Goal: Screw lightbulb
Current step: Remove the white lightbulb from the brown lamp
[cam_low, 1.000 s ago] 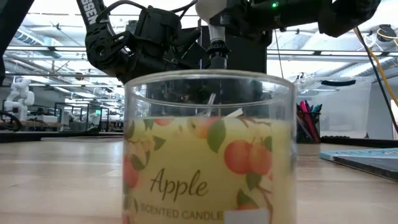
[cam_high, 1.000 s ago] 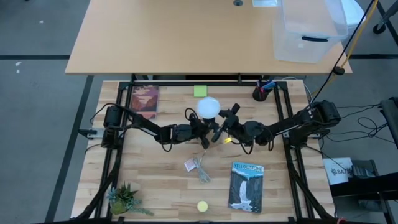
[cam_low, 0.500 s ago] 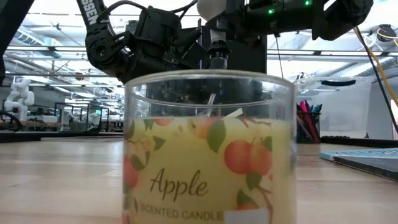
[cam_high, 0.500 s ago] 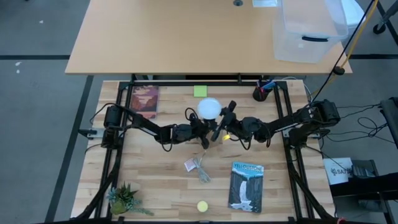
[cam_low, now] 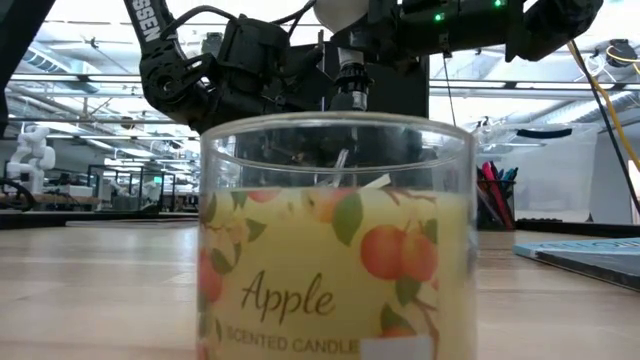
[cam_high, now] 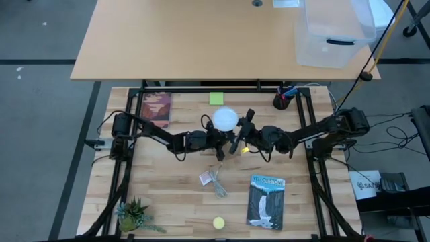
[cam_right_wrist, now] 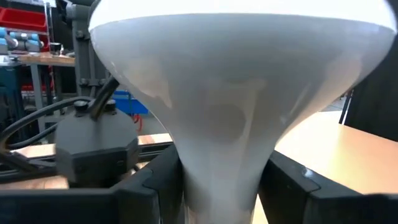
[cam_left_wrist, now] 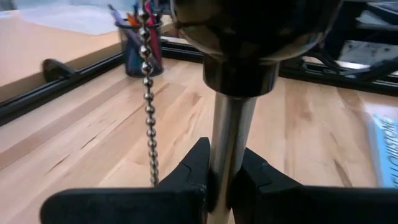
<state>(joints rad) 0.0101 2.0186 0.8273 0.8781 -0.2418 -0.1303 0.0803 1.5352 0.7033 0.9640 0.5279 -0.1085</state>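
Observation:
The white lightbulb stands globe up at the table's middle, its neck in the dark socket of a small lamp with a metal stem and a bead chain. My left gripper comes from the left and is shut on the stem below the socket. My right gripper comes from the right and is shut on the bulb's narrow part below the globe. In the low view the bulb shows above the candle jar, which hides the lamp's foot. My left gripper pinches the lamp's metal stem between its two fingers, just below the socket. The fingers come level from the table's left and lie across the upright stem. My right gripper pinches the bulb's tapering neck between its two fingers, under the globe. The fingers come about level from the table's right, and the bulb stands upright with its globe above them.
A glass candle jar stands near the front edge. A blue book, a bundled cord with a white tag, a small plant, a red book, a green note and a pen cup lie around.
My right gripper has turned about its wrist at the bulb's neck, closing in on it. The bulb and the lamp have stayed at the table's middle.

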